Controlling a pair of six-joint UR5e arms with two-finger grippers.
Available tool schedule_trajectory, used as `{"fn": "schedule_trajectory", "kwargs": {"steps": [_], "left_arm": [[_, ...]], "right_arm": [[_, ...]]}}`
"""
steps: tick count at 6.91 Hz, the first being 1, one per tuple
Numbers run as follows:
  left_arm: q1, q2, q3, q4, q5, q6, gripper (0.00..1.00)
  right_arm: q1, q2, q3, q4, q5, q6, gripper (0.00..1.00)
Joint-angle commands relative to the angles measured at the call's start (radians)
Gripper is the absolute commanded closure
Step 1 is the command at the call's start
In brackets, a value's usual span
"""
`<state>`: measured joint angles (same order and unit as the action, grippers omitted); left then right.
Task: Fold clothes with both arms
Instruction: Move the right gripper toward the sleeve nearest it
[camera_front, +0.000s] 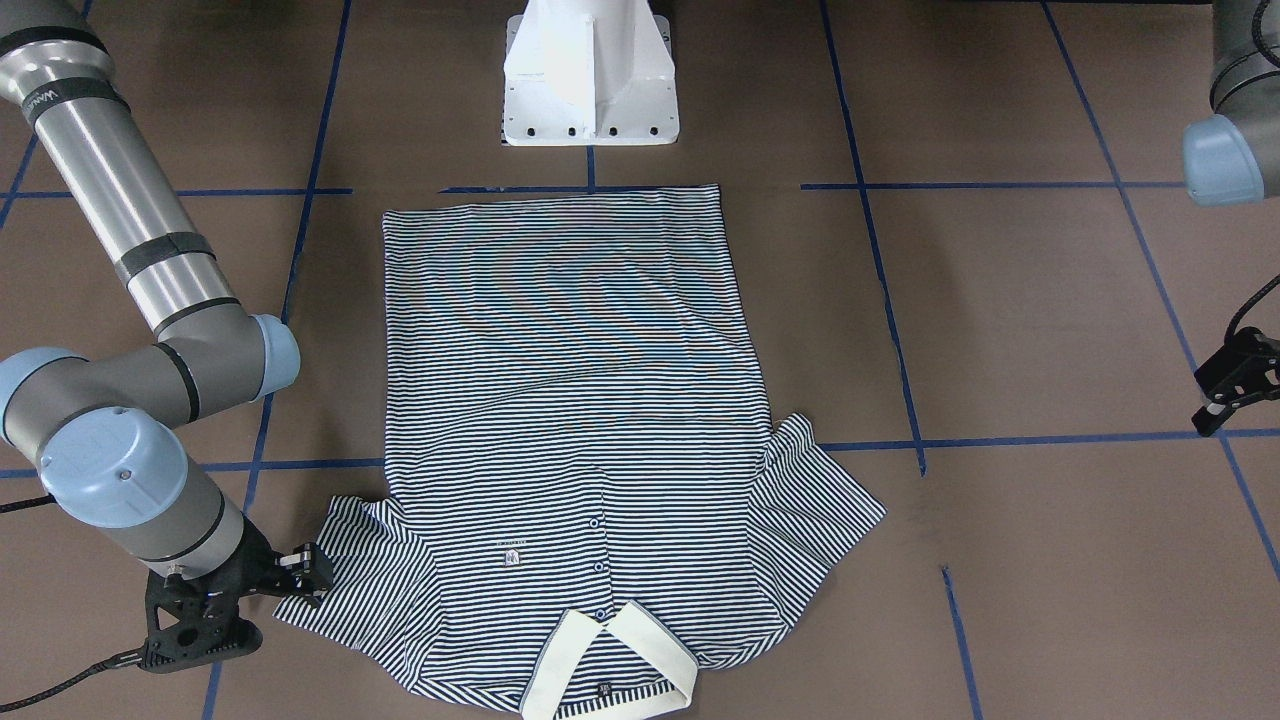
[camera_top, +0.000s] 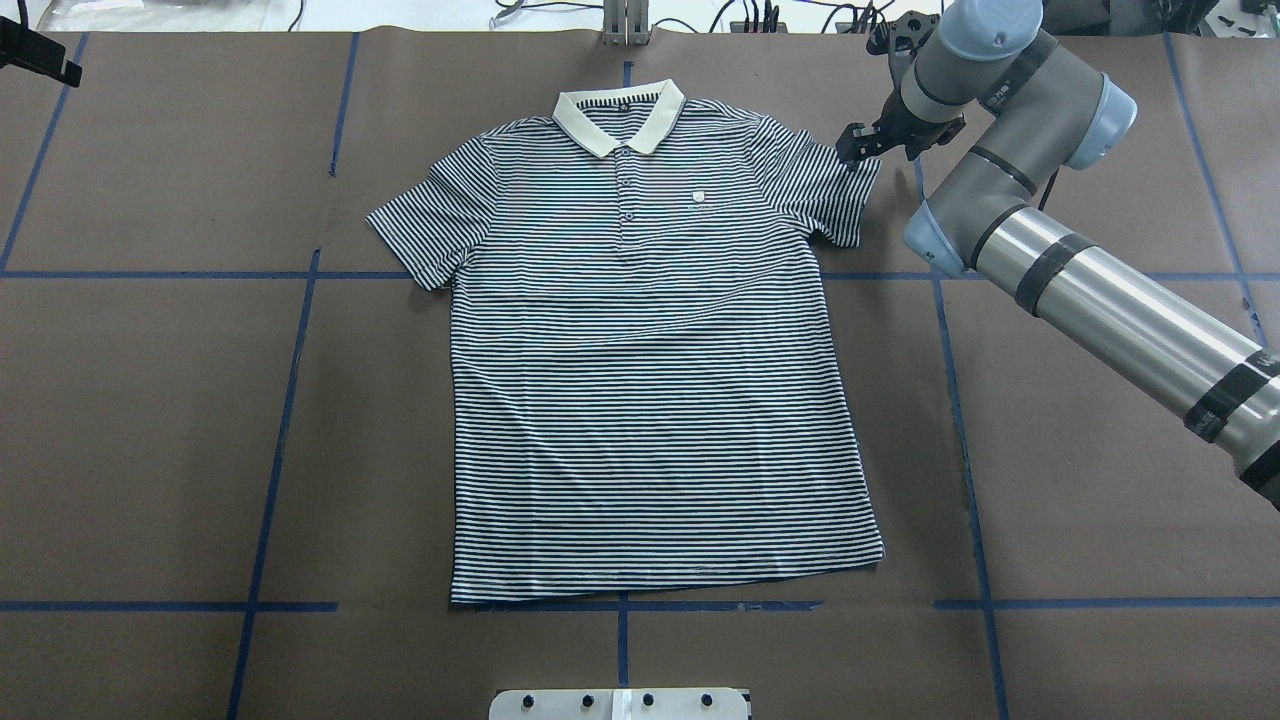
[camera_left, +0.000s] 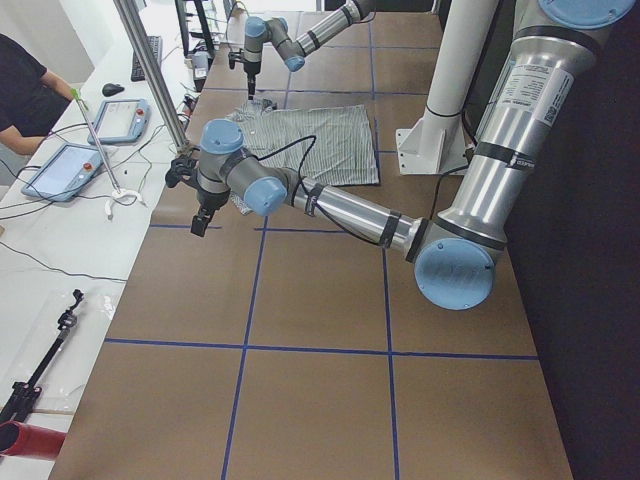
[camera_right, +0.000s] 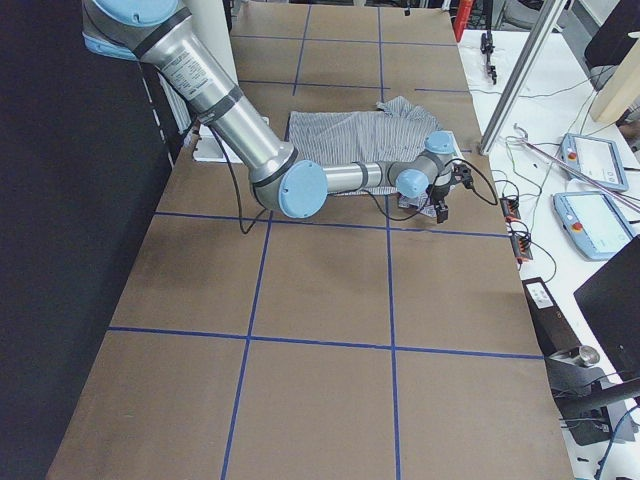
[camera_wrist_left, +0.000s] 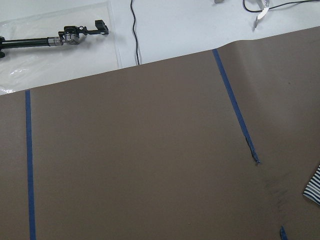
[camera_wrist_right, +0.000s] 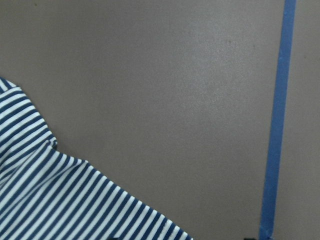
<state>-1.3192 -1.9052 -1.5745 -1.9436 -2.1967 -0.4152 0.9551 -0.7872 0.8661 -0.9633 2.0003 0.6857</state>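
Right tool (camera_front: 305, 578) sits at the front-facing view's 8 o'clock, right at the edge of one sleeve (camera_front: 375, 575) of the striped polo shirt (camera_front: 570, 400). Its jaws are parted. Left tool (camera_front: 1235, 385) hangs at 3 o'clock, well apart from the shirt (I cannot tell whether its jaws are parted or pinched).

Overhead, the shirt lies flat and face-up mid-tabletop (camera_top: 150, 400), with the collar (camera_top: 620, 120) at 12 o'clock and the hem at 6.

The left wrist view shows bare tabletop and a striped corner at 4 o'clock.

The right wrist view shows the striped sleeve at 7 o'clock and blue tape (camera_wrist_right: 277, 125) at 3 o'clock.
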Motion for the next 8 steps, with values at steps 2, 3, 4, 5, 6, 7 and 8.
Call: {"fn": "schedule_trajectory", "kwargs": {"steps": [2, 3, 4, 5, 6, 7, 8], "left_arm": [[0.000, -0.005, 0.001, 0.000, 0.002, 0.000, 0.00], [0.000, -0.005, 0.001, 0.000, 0.000, 0.000, 0.00], [0.000, -0.005, 0.001, 0.000, 0.000, 0.000, 0.00], [0.000, -0.005, -0.001, 0.000, 0.002, -0.002, 0.00], [0.000, -0.005, 0.001, 0.002, 0.002, -0.002, 0.00], [0.000, -0.005, 0.001, 0.002, 0.002, -0.002, 0.00], [0.000, -0.006, 0.001, 0.002, 0.002, -0.002, 0.00]], "right_arm": [[-0.009, 0.002, -0.012, -0.002, 0.000, 0.000, 0.20], [-0.009, 0.005, -0.016, -0.002, 0.000, 0.000, 0.31], [-0.009, 0.006, -0.022, -0.002, 0.000, 0.000, 0.51], [-0.009, 0.011, -0.025, -0.002, 0.002, 0.000, 0.77], [-0.009, 0.020, -0.032, -0.002, 0.003, 0.000, 0.95], [-0.009, 0.023, -0.032, -0.002, 0.006, -0.002, 1.00], [-0.009, 0.029, -0.030, -0.002, 0.009, -0.002, 1.00]]}}
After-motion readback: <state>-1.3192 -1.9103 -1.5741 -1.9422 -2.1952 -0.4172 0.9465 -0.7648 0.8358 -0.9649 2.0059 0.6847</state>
